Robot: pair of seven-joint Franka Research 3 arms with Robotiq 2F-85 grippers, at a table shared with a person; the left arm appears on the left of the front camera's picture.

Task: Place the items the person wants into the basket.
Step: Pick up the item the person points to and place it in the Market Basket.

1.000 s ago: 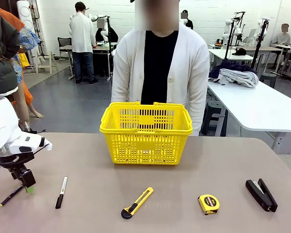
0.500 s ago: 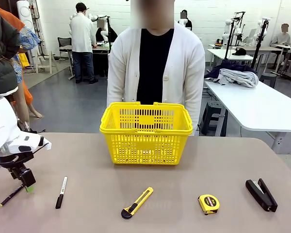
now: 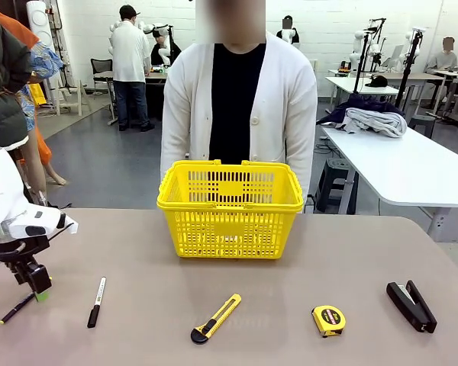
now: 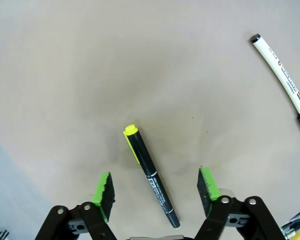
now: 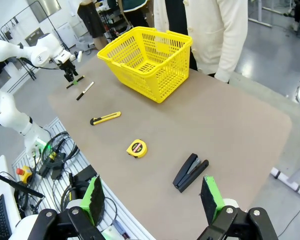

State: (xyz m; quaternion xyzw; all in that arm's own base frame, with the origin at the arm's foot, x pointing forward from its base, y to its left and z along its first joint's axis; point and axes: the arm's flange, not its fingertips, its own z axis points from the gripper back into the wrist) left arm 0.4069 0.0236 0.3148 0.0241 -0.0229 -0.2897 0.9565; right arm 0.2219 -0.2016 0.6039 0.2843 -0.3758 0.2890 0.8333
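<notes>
A thin black pen (image 4: 150, 177) with a yellow end lies on the table between the green pads of my left gripper (image 4: 154, 175), whose jaws stand open on either side without touching it. From the front, the left gripper (image 3: 37, 290) hangs low over the pen (image 3: 17, 309) at the table's left edge. The black marker (image 3: 97, 301) with its white barrel lies just right of it. The black stapler (image 3: 411, 306) lies at the front right. My right gripper (image 5: 152, 187) is open, high above the table, back from the stapler (image 5: 190, 172). The yellow basket (image 3: 229, 202) stands before the person (image 3: 237, 99).
A yellow-and-black utility knife (image 3: 216, 318) and a yellow tape measure (image 3: 328, 320) lie at the front middle, between the marker and the stapler. Bare tabletop surrounds the basket. Other tables and people are far behind.
The left gripper has hardly moved over the pen. The person has shifted a little to the left behind the basket. The items on the table have not moved.
</notes>
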